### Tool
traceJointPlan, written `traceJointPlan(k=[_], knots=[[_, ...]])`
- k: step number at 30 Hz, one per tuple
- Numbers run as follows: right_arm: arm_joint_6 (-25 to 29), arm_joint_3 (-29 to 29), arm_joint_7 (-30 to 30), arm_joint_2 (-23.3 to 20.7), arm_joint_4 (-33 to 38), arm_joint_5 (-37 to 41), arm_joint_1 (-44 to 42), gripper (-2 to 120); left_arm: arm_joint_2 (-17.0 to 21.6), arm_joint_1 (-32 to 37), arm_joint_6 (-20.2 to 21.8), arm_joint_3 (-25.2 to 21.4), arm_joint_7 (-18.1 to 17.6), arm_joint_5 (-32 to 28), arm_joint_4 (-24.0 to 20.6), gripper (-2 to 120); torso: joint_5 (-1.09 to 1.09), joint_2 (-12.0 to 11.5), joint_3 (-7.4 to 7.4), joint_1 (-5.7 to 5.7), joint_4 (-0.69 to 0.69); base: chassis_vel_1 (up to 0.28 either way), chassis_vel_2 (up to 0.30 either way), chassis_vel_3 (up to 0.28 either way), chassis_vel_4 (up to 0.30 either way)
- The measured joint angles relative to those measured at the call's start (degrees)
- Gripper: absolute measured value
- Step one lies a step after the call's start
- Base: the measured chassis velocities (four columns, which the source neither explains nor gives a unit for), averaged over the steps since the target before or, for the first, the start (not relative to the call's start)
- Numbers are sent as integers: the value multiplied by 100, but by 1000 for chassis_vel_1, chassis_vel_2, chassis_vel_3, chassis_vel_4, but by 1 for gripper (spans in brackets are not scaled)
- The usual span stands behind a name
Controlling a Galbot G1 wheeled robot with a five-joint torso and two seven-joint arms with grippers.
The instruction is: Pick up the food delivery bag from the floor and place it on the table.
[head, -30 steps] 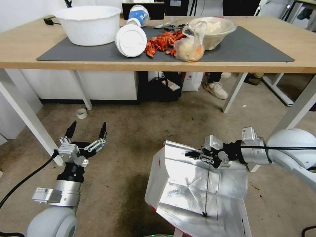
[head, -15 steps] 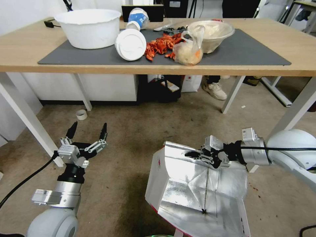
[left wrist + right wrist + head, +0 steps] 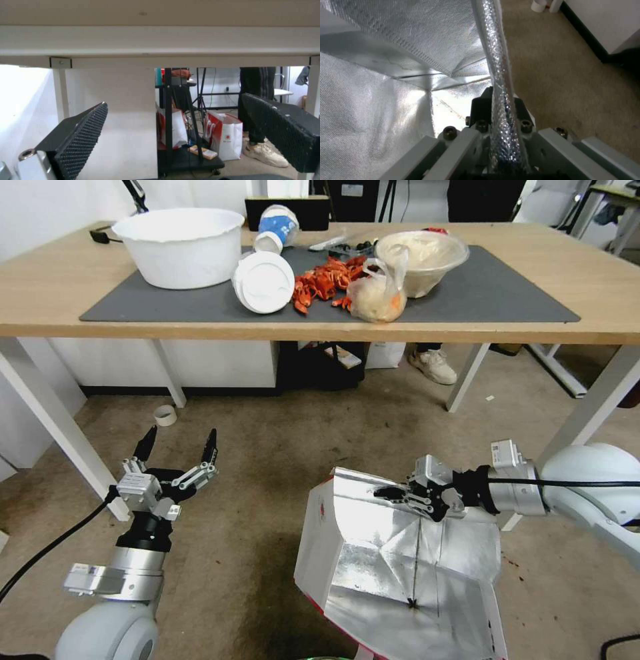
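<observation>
The food delivery bag (image 3: 400,560) hangs open above the floor at my lower right, silver foil lining showing, white outside with a small red logo. My right gripper (image 3: 390,492) is shut on the bag's far rim. In the right wrist view the foil rim (image 3: 496,62) runs between the closed fingers of the right gripper (image 3: 496,100). My left gripper (image 3: 179,447) hovers open above bare floor to the left, apart from the bag; its ribbed pads (image 3: 80,140) stand wide apart. The light-wood table (image 3: 53,293) with its dark grey mat (image 3: 507,287) stands ahead.
On the mat are a white bowl (image 3: 179,237), a tipped lidded cup (image 3: 265,280), red shells (image 3: 323,280), a knotted plastic bag (image 3: 375,293) and a clear bowl (image 3: 423,250). White table legs (image 3: 53,420) (image 3: 587,407) flank the floor. A tape roll (image 3: 165,413) lies near the left leg.
The whole head picture has shifted: the table sits lower and shows more of its top. Both grippers and the bag keep their places in the picture; the right stays clamped on the rim.
</observation>
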Motion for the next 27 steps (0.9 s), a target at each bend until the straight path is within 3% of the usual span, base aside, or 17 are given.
traceJointPlan(k=[27], knots=[[176, 58, -171, -93, 37, 89, -2, 0, -10, 23, 2, -10, -19, -2, -89, 100, 0, 651, 514, 131, 0, 0, 0, 0, 0]])
